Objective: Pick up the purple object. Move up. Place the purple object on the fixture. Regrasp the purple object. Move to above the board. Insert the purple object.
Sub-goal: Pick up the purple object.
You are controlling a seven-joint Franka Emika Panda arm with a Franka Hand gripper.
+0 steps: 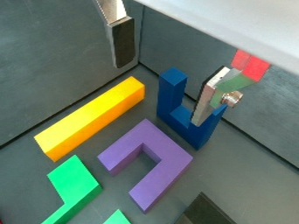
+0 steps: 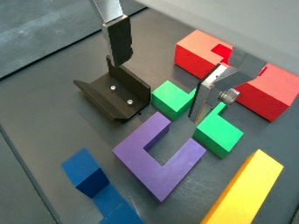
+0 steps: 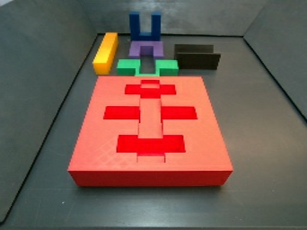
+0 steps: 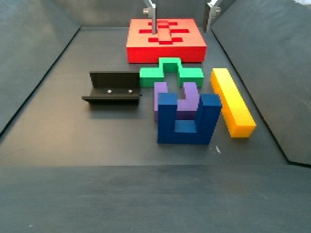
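Observation:
The purple object [image 1: 146, 157] is a U-shaped block lying flat on the floor between the green block and the blue block; it shows in both wrist views [image 2: 163, 153] and both side views [image 3: 146, 52] [image 4: 180, 95]. My gripper [image 1: 159, 94] [image 2: 158, 90] is open and empty, well above the pieces, its silver fingers spread wide. In a side view only its fingertips [image 4: 151, 9] show, at the top edge over the board. The black fixture [image 2: 117, 92] [image 3: 198, 57] [image 4: 112, 88] stands beside the purple object. The red board [image 3: 150, 121] [image 4: 166, 35] lies beyond the green block.
A blue U-shaped block [image 1: 181, 109] [image 4: 185, 123] stands with its prongs up next to the purple object. A yellow bar [image 1: 93, 114] [image 4: 231, 100] lies alongside. A green notched block [image 2: 176, 98] [image 3: 146, 67] sits between the purple object and the board. Dark walls enclose the floor.

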